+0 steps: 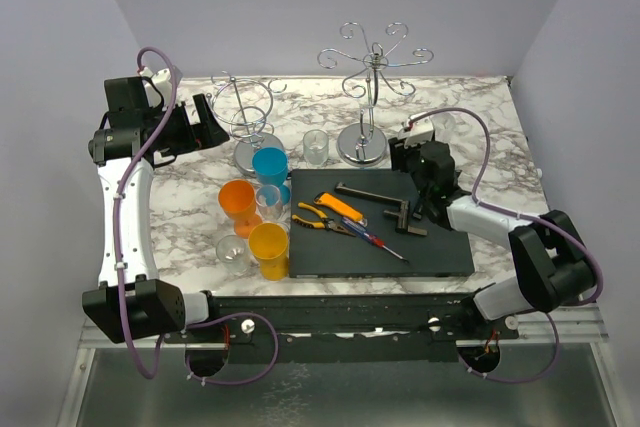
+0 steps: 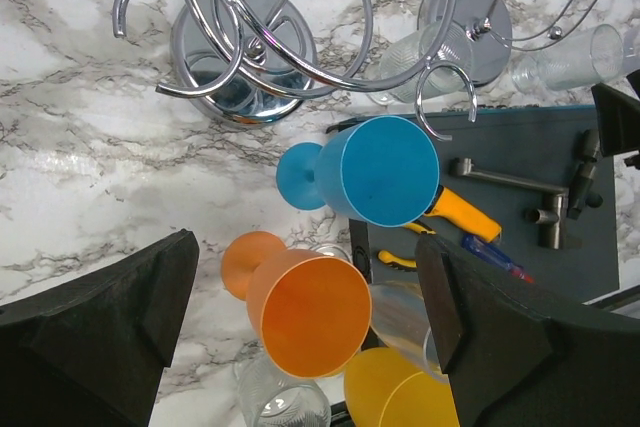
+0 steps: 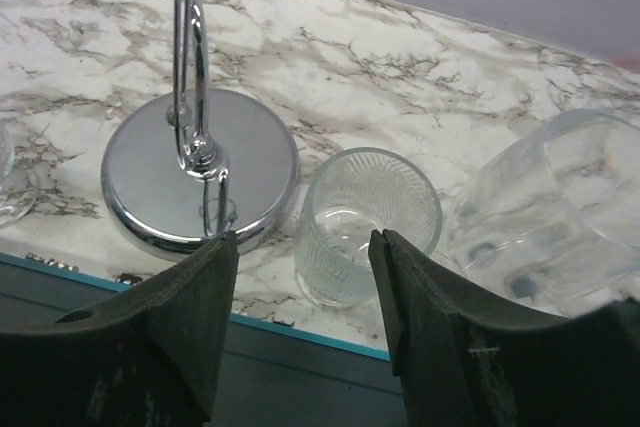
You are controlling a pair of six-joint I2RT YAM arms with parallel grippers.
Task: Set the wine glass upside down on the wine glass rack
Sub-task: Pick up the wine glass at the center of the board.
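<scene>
Nearest the front edge of the table, a yellow cup is standing just left of the dark mat. The orange wine glass and then the blue wine glass are sitting upright behind it, all bunched close together on the table and not on a rack. A few tools are lying on the mat. Further back, the right gripper is hovering low over the mat's far edge, jaws standing partly apart and gripping nothing. A ribbed clear glass is sitting just past its fingertips, beside the round base of the right rack. Another clear glass is to the right of that glass. The left gripper is hanging wide open and empty toward the far-left corner, just beside the left rack, and both racks are standing along the far edge.
</scene>
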